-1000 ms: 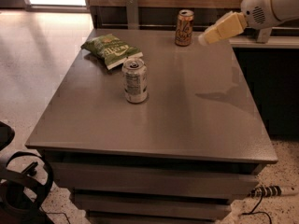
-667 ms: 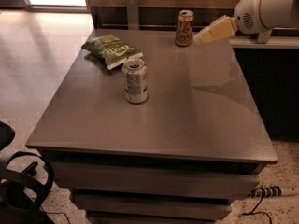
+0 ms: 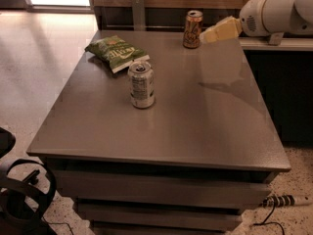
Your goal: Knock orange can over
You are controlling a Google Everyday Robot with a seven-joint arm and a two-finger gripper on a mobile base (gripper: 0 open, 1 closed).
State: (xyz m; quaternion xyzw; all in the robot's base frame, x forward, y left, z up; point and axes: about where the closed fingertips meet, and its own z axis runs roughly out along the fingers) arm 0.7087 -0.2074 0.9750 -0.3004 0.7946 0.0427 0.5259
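The orange can (image 3: 192,29) stands upright near the far edge of the grey table (image 3: 195,126), slim, amber with pale lettering and a silver top. My gripper (image 3: 208,35) comes in from the right on a white arm (image 3: 274,11). Its pale yellow tip is just right of the can, very close to its side at about mid-height. I cannot tell whether it touches the can.
A silver-white can (image 3: 142,84) with greenish print stands upright mid-table. A green chip bag (image 3: 116,53) lies at the far left of the table. A dark counter (image 3: 274,45) runs along the right. A power strip (image 3: 288,200) and black gear (image 3: 19,195) lie on the floor.
My gripper has moved left toward the orange can, closing most of the gap. The can still stands upright; the other can and bag have not moved.
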